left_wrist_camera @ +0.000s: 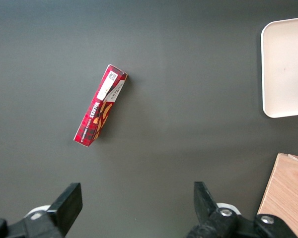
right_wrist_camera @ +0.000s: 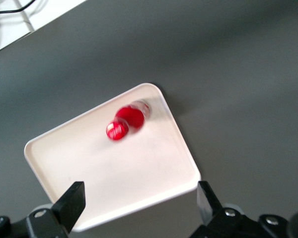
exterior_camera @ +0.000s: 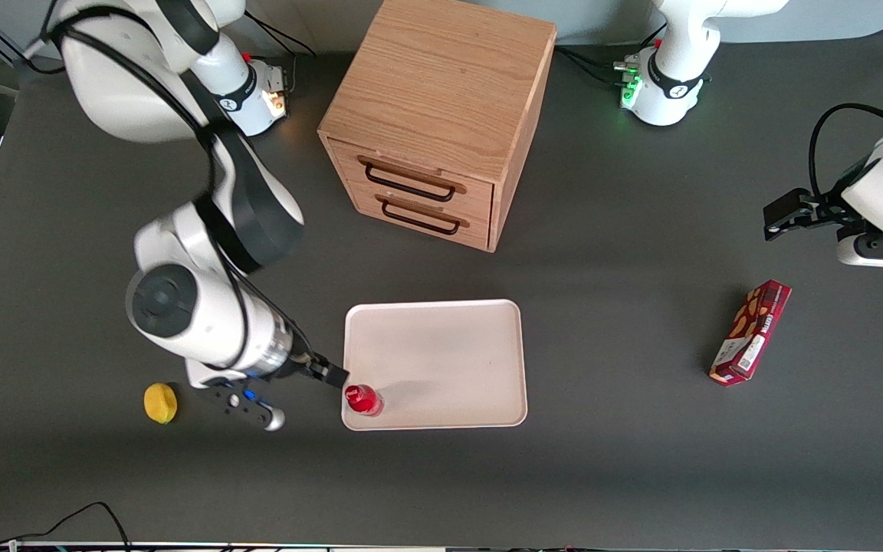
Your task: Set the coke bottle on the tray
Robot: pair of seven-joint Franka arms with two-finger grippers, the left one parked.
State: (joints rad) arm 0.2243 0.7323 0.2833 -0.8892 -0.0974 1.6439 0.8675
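- Dark grey tabletop [exterior_camera: 602,460] carries an off-white tray [exterior_camera: 441,345], with a wooden two-drawer cabinet [exterior_camera: 434,115] farther from the front camera.
- Coke bottle [exterior_camera: 362,399] stands upright inside the tray's corner nearest the working arm.
- Gripper [right_wrist_camera: 141,203] hangs above the tray, fingers spread wide and holding nothing, bottle apart from them.

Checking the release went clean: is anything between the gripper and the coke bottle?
No. In the right wrist view the open gripper hangs above the tray; only bare tray floor shows between it and the coke bottle, which stands free.
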